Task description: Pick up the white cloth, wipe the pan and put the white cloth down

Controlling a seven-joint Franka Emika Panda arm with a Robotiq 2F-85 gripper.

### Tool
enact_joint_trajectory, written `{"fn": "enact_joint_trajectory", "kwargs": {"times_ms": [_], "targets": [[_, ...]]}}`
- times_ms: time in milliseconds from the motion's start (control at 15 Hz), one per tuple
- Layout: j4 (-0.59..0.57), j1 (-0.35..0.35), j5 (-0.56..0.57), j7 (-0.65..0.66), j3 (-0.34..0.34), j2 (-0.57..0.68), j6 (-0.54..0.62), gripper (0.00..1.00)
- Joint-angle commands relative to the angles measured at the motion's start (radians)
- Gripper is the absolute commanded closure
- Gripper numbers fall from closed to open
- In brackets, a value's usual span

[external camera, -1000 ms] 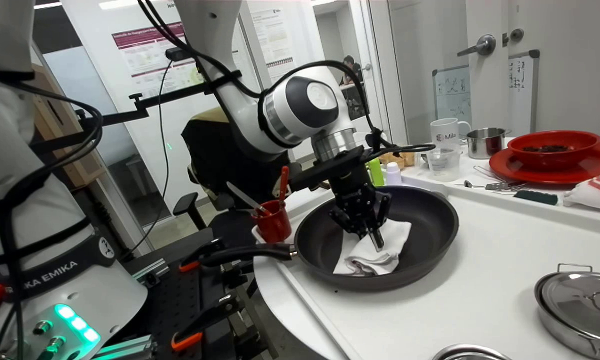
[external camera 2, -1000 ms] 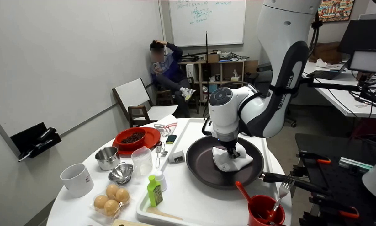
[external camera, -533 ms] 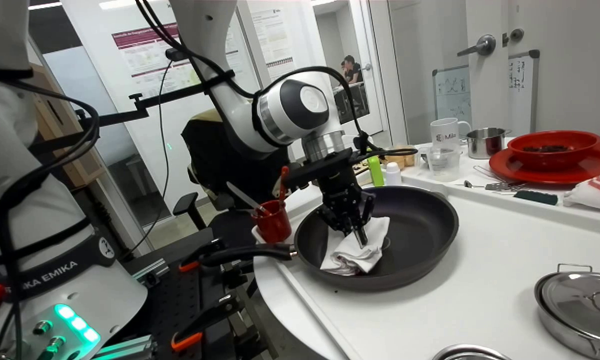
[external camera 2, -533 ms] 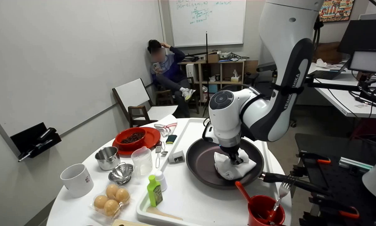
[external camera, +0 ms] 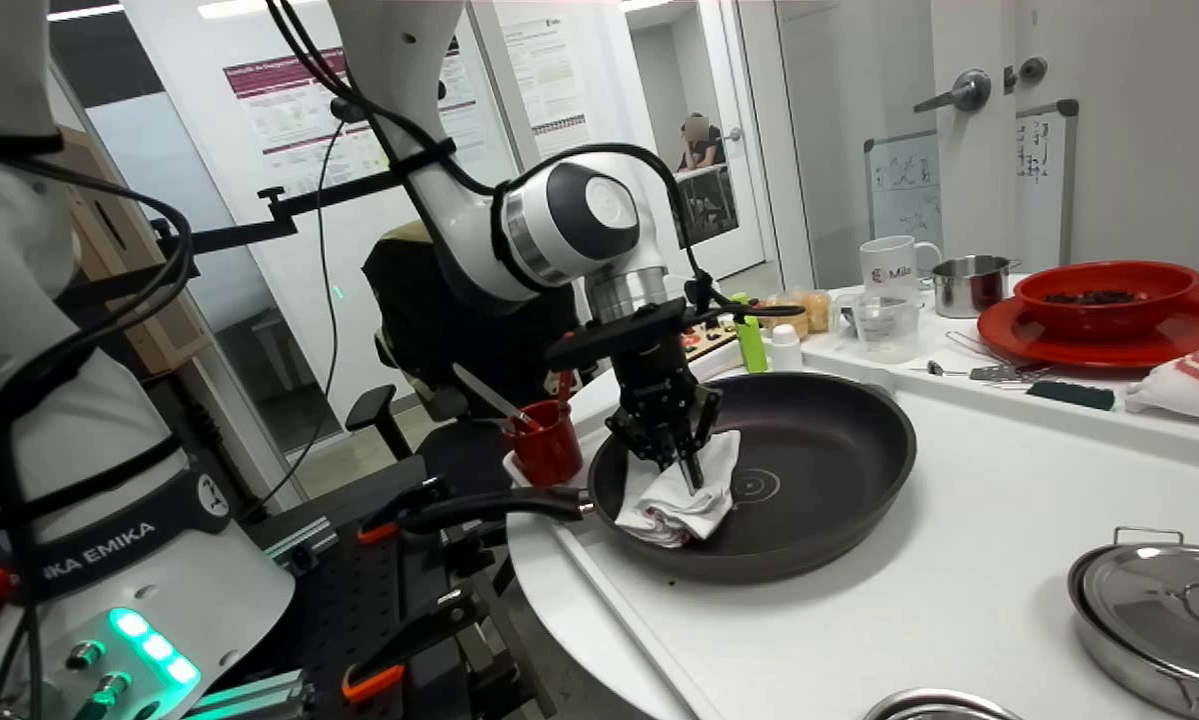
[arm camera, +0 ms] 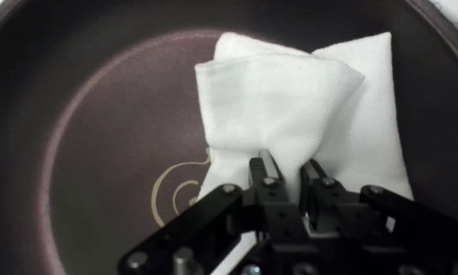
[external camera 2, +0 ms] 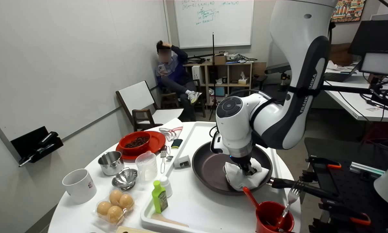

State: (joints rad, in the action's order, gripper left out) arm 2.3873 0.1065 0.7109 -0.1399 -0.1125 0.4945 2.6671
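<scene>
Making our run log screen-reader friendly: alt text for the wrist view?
A black gripper, coming in from the bottom of the picture, pinches a folded white cloth inside a dark round pan. Pale curved markings show on the pan's floor at the cloth's left edge, partly covered by it.

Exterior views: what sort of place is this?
Probably a research lab or office rather than a kitchen, despite the pan: there's a whiteboard with handwriting, a printed poster and a white desk.

All three views share the pan (external camera: 819, 470), the wrist's nearest.
</scene>
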Motion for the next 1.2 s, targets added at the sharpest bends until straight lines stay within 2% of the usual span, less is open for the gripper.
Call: {"fn": "enact_joint_trajectory", "kwargs": {"times_ms": [0, 800, 1133], "targets": [[0.040, -0.011, 0.010, -0.039, 0.037, -0.022, -0.028, 0.92], [0.059, -0.013, 0.007, -0.085, 0.074, -0.033, -0.065, 0.92], [0.047, -0.011, 0.009, -0.059, 0.071, -0.035, -0.031, 0.92]]}}
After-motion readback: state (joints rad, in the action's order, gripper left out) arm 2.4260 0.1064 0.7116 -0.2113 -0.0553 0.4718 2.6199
